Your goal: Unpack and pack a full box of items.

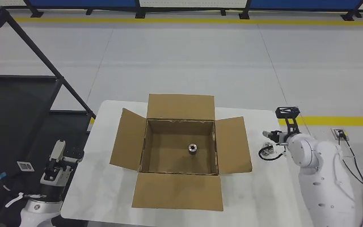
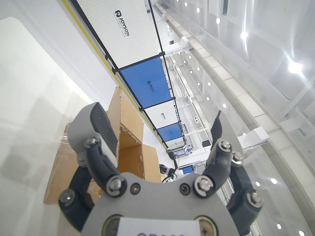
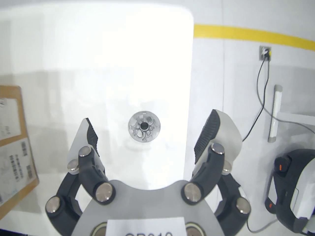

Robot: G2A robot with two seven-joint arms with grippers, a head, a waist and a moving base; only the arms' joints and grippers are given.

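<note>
The bench (image 1: 261, 193) is white and smooth, with round corners. It stands on a pale grey floor (image 1: 187, 57) with yellow lines (image 1: 170, 20) painted on it. Far off in the room are blue panels (image 2: 145, 84) and white panels (image 2: 110, 25) full of little holes, all in black frames. Many round lamps (image 2: 295, 67) shine from the ceiling. A dark cable (image 3: 257, 83) runs to a socket (image 3: 265, 51) in the floor.

The box (image 1: 180, 106) is brown cardboard. It sits in the middle of the bench with all four flaps folded out. One small metal part (image 1: 193, 148) lies on its bottom. A second metal part (image 3: 144, 129), round with a hole in the middle, lies on the bench to the right of the box.

The right end effector (image 3: 150, 117) hangs over that second part. Its fingers are spread wide and hold nothing. The left end effector (image 2: 158, 109) is out past the left edge of the bench, tipped up toward the room. It is spread wide too and holds nothing.

The panels each carry a small logo and a word. One box flap has white labels (image 3: 12, 133) with bar codes and print too tiny to read. The white sticker (image 3: 146, 227) on the right end effector has its print cut off.
</note>
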